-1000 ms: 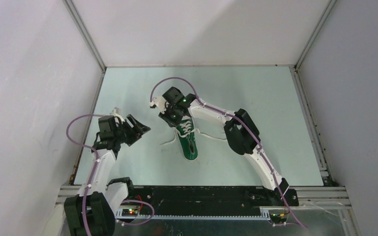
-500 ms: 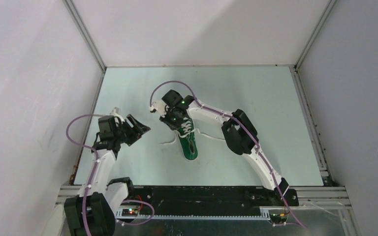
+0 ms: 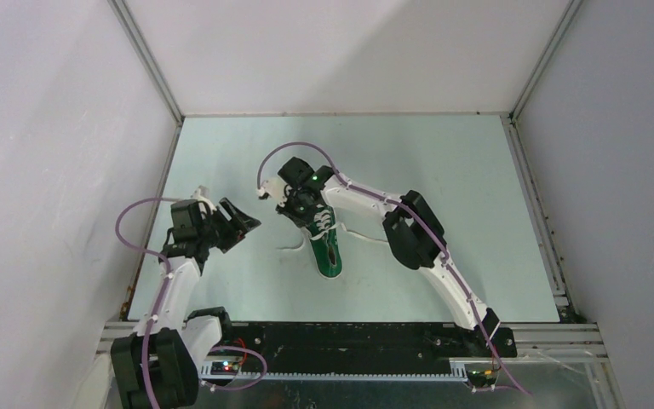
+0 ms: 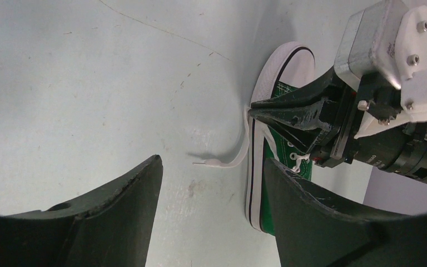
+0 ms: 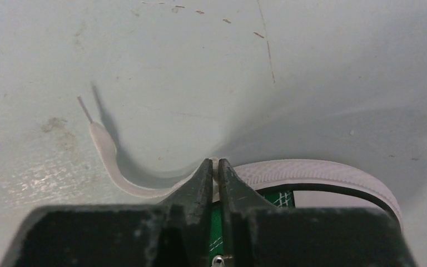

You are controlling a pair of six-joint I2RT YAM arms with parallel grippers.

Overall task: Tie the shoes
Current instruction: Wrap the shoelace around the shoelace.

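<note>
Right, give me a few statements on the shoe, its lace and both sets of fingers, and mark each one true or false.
1. The right fingers are shut on a white lace. True.
2. The left fingers hold the other lace end. False: they are open and empty, off to the side of the shoe.
3. The shoe is green with a white sole. True.
4. The laces are tied in a bow. False: the pinched lace trails loose beside the shoe.
</note>
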